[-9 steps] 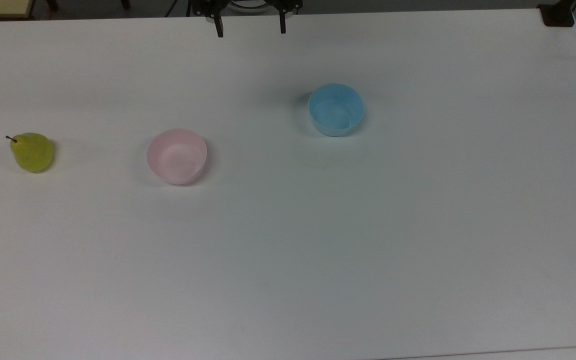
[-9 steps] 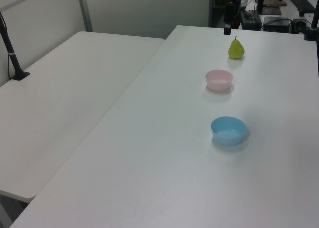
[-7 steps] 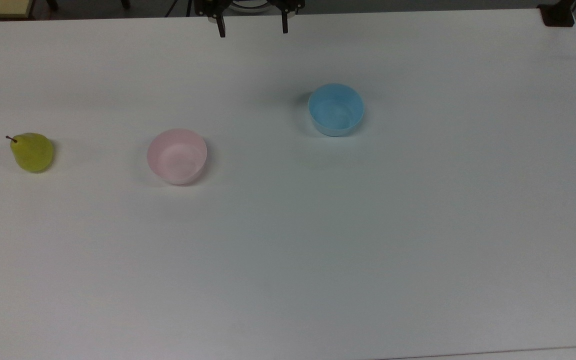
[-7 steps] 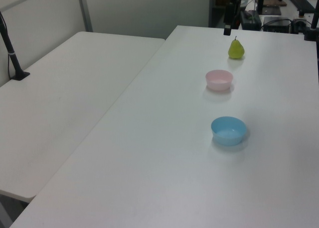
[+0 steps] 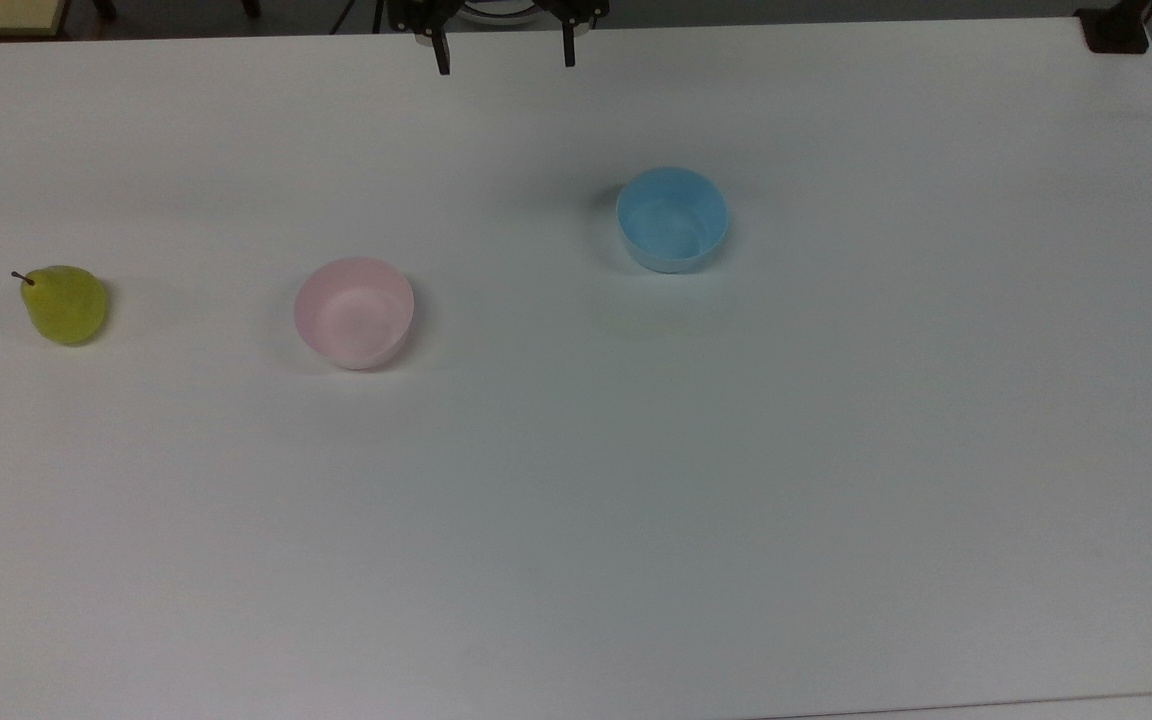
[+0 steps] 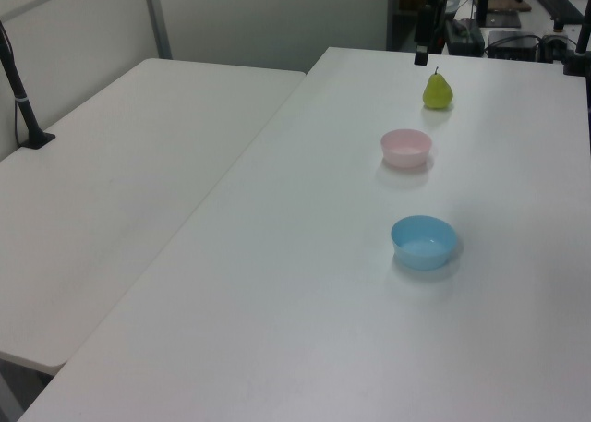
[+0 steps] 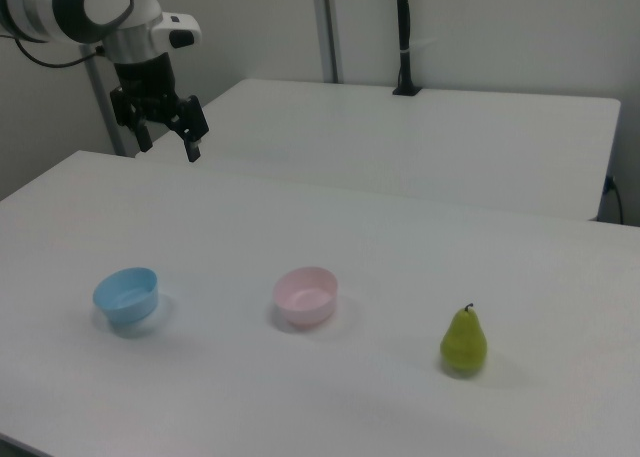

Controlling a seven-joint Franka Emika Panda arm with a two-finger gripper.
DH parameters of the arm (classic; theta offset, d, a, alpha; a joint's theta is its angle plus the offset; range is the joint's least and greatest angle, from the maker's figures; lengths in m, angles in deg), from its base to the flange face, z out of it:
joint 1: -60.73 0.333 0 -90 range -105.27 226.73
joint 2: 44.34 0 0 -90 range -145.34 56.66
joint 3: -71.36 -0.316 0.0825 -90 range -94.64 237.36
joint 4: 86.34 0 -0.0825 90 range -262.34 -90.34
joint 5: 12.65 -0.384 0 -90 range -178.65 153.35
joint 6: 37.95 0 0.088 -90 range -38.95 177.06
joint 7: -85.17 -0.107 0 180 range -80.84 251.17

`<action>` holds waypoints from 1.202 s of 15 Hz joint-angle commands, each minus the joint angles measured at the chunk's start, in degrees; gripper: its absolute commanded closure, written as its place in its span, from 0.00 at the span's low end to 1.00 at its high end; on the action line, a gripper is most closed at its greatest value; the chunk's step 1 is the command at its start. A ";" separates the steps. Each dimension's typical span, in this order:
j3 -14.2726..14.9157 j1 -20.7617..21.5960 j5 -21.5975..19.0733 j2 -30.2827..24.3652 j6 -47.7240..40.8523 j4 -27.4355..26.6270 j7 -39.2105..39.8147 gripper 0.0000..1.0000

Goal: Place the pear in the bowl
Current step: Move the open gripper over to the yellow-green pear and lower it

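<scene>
Pear [image 7: 464,341] seen upright, yellow-green, dark stem up, well apart from pink bowl [image 7: 306,296]; gripper [image 5: 504,60] spread wide, nothing held.

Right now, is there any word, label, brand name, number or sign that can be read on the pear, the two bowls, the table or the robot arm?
None: no readable text in any view.
The pear, pink bowl, light blue bowl and white table are plain.
The gripper and arm show no legible marking.
</scene>
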 commanded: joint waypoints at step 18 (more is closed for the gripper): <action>4.76 -19.84 5.98 13.31 2.16 10.97 26.62 0.00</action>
